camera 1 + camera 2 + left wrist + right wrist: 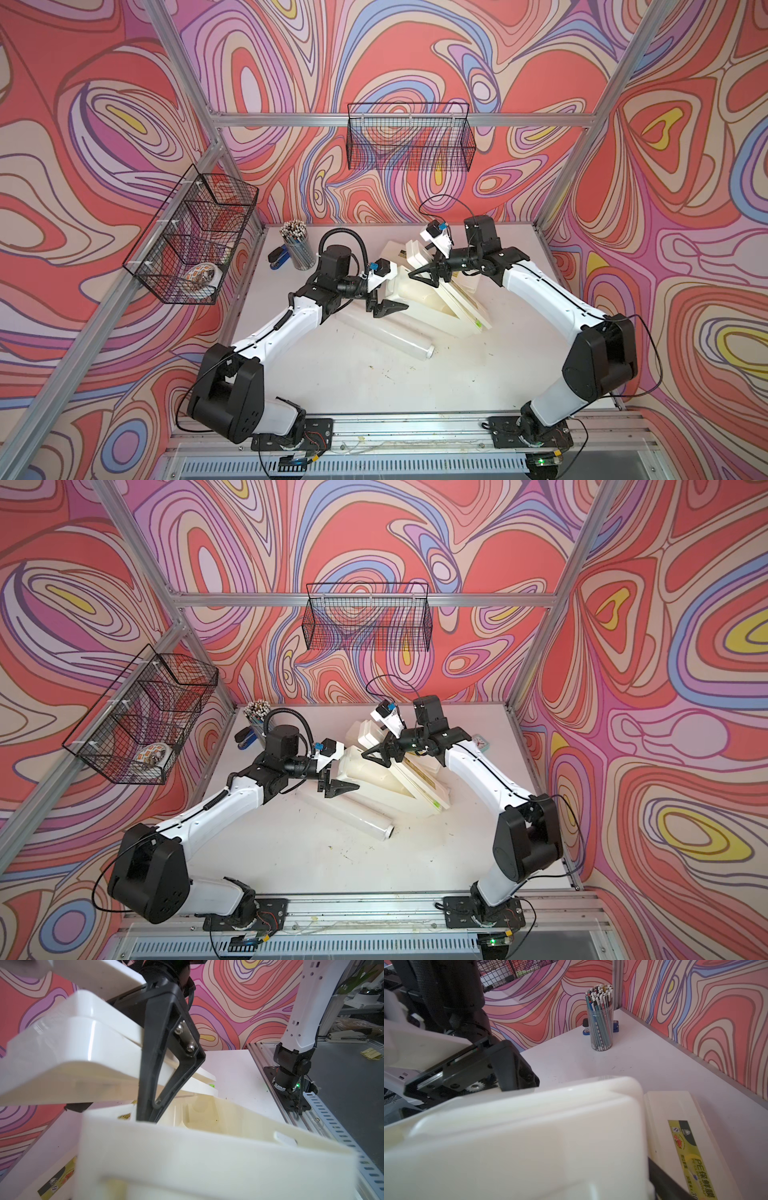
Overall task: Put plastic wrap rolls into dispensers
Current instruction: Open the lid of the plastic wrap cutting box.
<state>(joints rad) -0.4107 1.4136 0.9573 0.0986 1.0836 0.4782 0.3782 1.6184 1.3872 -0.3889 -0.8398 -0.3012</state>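
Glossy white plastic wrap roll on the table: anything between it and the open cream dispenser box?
Only the left claw, open, hanging over the roll by the box wall. The right claw is at the raised lid. No loose object lies between.

a cream-white dispenser lies open, overlapping a second dispenser; a glossy white roll lies diagonally just beside them on the counter.

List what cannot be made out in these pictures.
Second roll: only one plastic wrap roll shows clearly in both top views; left gripper and dispensers may hide another.
Right gripper, gripping or not: right wrist view, blurred dispenser lid hides its fingertips.
Bowl: contents too small behind basket mesh, top views.
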